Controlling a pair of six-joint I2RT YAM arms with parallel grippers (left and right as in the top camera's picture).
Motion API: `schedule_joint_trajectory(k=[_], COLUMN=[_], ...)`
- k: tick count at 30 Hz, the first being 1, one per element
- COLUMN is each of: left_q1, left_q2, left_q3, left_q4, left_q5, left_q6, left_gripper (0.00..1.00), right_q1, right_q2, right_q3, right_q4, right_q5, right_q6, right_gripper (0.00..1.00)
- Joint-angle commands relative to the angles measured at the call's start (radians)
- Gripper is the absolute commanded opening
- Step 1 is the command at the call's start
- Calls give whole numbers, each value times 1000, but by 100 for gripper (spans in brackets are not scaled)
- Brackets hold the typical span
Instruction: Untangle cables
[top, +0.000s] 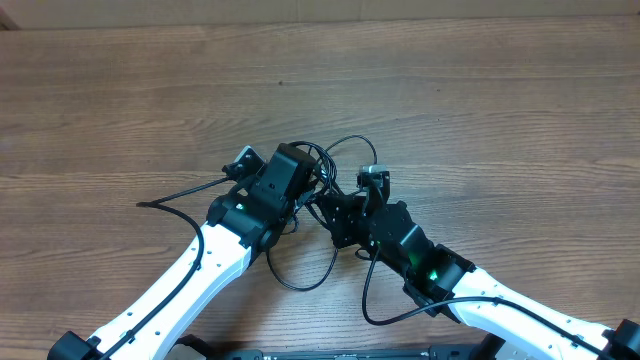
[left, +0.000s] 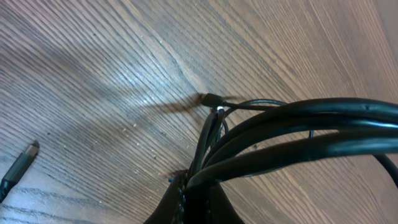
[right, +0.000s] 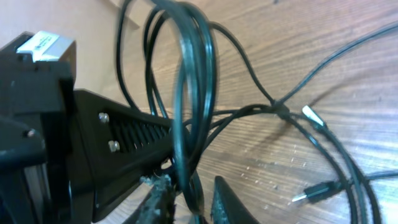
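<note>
The cables are thin black cords looped together at the table's middle, where both grippers meet. My left gripper is shut on a bundle of cords that runs off to the right from its jaws. A small plug end lies on the wood beyond it. My right gripper faces the left one. Its fingers are close together with several cords pinched between them. Loose cords with silver plug ends trail to the right.
The left gripper's black body fills the left of the right wrist view, almost touching the right fingers. Another plug lies at the lower left of the left wrist view. A cord end trails left on the wooden table.
</note>
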Motion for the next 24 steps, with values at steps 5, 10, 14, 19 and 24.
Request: schedule_joint_trajectory(k=[5, 10, 14, 19, 24], left_q1=[-2, -1, -1, -1, -1], left_q2=[0, 0, 0, 0, 0], left_q3=[6, 6, 6, 6, 6], left_q4=[3, 5, 10, 22, -25], left_q5=[44, -32, -59, -64, -66], left_q6=[19, -36, -140, -135, -81], left_gripper=[4, 4, 4, 4, 4], right_q1=[-3, 11, 69, 109, 103], right_q2=[-6, -6, -6, -6, -6], right_q3=[2, 1, 1, 0, 1], right_q4=[5, -29, -95, -149, -160], right_q5=[7, -136, -158, -80, 80], right_q6=[-10, -1, -2, -2, 2], right_gripper=[4, 4, 4, 4, 40])
